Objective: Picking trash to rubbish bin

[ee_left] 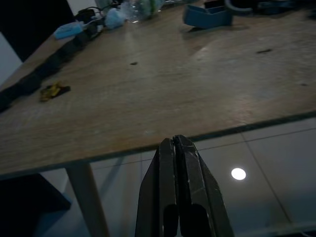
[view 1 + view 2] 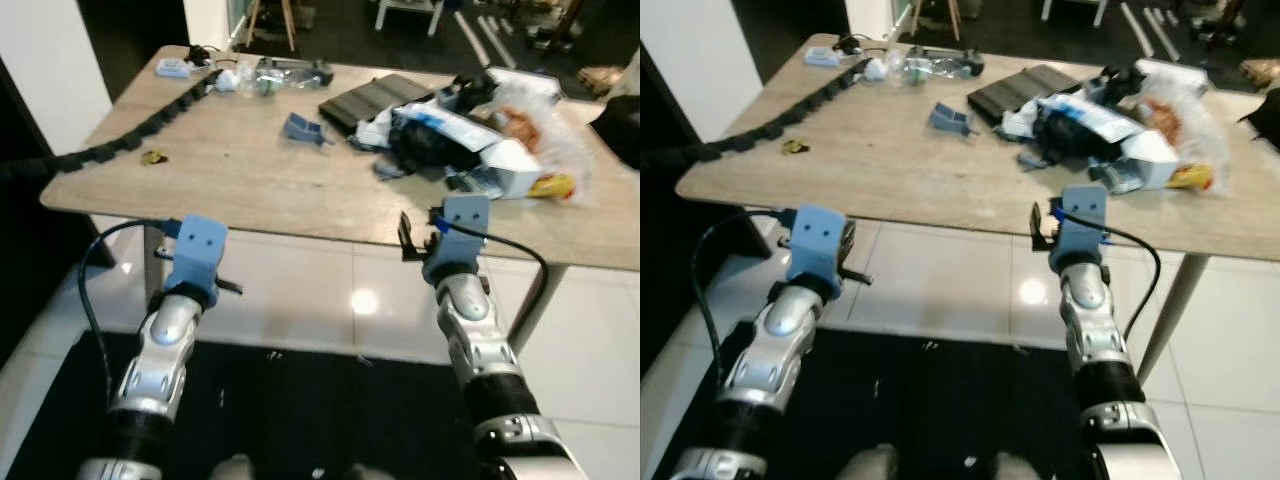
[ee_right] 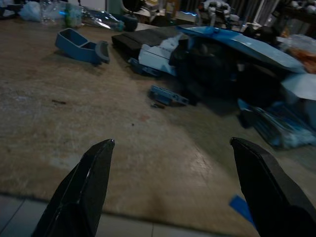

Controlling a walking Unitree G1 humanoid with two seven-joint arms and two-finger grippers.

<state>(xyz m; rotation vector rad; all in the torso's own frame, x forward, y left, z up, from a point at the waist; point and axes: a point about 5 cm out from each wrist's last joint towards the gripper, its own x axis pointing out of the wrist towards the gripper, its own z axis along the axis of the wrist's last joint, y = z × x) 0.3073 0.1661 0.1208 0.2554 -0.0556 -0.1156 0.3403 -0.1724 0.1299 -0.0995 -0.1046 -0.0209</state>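
Table top (image 2: 250,170) looks like matt pale wood grain, kinda rough. Floor tiles (image 2: 330,290) are glossy white, reflecting a light. Crinkly clear plastic bag (image 2: 545,120), shiny silver metal arms (image 2: 165,345), blue plastic holder (image 3: 81,47).

Pale wood-grain table (image 2: 250,170) carries a blue-and-white packet (image 2: 455,130), a black segmented strip (image 2: 140,130) (matte), a slate-blue plastic piece (image 2: 300,127) and an orange-yellow wrapper (image 2: 550,184).
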